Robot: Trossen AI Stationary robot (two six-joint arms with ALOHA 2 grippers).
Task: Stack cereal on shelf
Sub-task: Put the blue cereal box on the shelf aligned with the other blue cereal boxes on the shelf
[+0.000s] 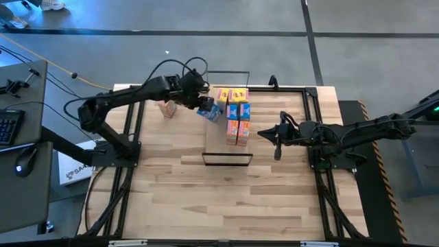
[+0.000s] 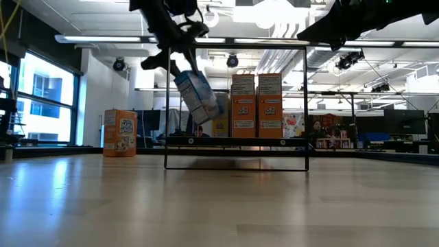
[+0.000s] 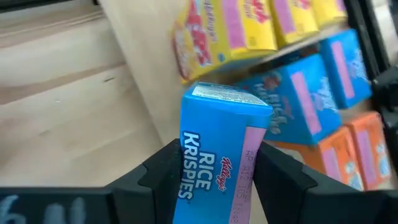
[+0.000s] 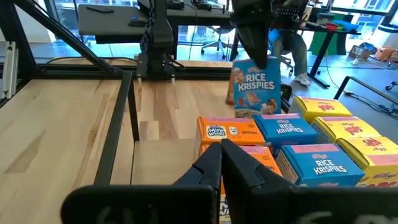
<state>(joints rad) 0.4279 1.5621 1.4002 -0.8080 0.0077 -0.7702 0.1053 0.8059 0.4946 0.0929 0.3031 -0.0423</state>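
Observation:
My left gripper (image 3: pixel 217 190) is shut on a blue Rice Krispies cereal box (image 3: pixel 219 137), lifted over the left edge of the shelf (image 1: pixel 218 147), a light-wood board with black wire loops at both ends. In the low view the box (image 2: pixel 199 95) hangs tilted below that gripper (image 2: pixel 180 42). Several orange, blue and yellow boxes (image 1: pixel 236 113) stand on the shelf. One orange box (image 1: pixel 167 108) stands on the table left of the shelf. My right gripper (image 4: pixel 222 155) waits shut just right of the shelf (image 1: pixel 276 136). My left gripper pinches the blue box between its two fingers (image 3: pixel 163 180), one on each opposite side (image 3: pixel 186 183). It comes from above, at the box's upper end (image 4: pixel 252 65). The box is lifted clear and hangs tilted below the fingers, with its printed front toward the right arm.
The shelf's near left corner is bare board. The tabletop (image 1: pixel 206 199) has black rails along its left and right sides (image 1: pixel 321 185). A desk with keyboard and mouse (image 1: pixel 14 130) stands beyond the table's left edge.

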